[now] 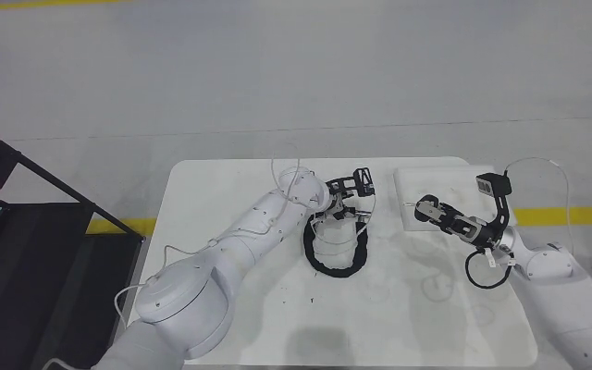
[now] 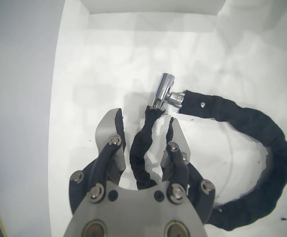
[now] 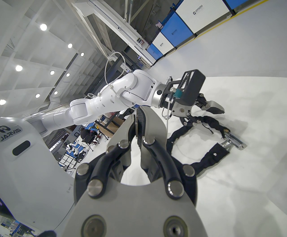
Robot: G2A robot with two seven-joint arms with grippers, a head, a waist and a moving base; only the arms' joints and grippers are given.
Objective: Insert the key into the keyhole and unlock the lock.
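A black fabric-sleeved chain lock [image 1: 333, 264] lies in a loop at the middle of the white table [image 1: 231, 199]. Its chrome lock cylinder [image 2: 164, 92] rests on the table where the two sleeve ends meet. My left gripper [image 2: 145, 122] is open, low over the table, its fingers [image 2: 173, 132] on either side of the thinner chain end just short of the cylinder. The right wrist view takes in the left gripper [image 3: 207, 115], the cylinder [image 3: 234, 141] and the chain [image 3: 197, 161]. My right gripper [image 3: 139, 116] is shut, held above the table to the right of the lock; whether its pads pinch anything I cannot tell.
A shallow white tray [image 1: 435, 180] sits at the table's back right, beneath and behind the right gripper [image 1: 428, 210]; its wall [image 2: 154, 7] lies beyond the cylinder in the left wrist view. Bare tabletop lies in front of the chain and to its left.
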